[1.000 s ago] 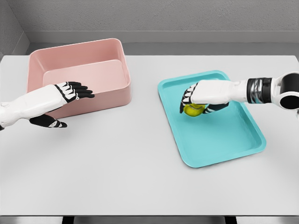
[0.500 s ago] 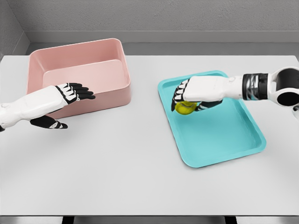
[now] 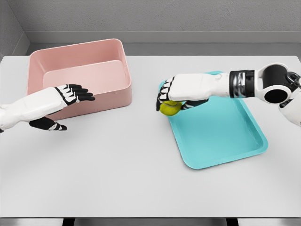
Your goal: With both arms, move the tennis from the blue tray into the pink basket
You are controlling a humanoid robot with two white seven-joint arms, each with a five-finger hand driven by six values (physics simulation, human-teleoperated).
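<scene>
Head view: tennis ball [image 3: 169,108], clasped by right hand [image 3: 175,94], has been carried past blue tray [image 3: 221,136] rim toward open-fingered left hand [image 3: 70,93]; handover judged next.

The right hand [image 3: 181,93] covered the top of the tennis ball [image 3: 169,108] and the blue tray [image 3: 221,141]'s far-left corner. Beside the tray, the right forearm ran off-frame.
</scene>
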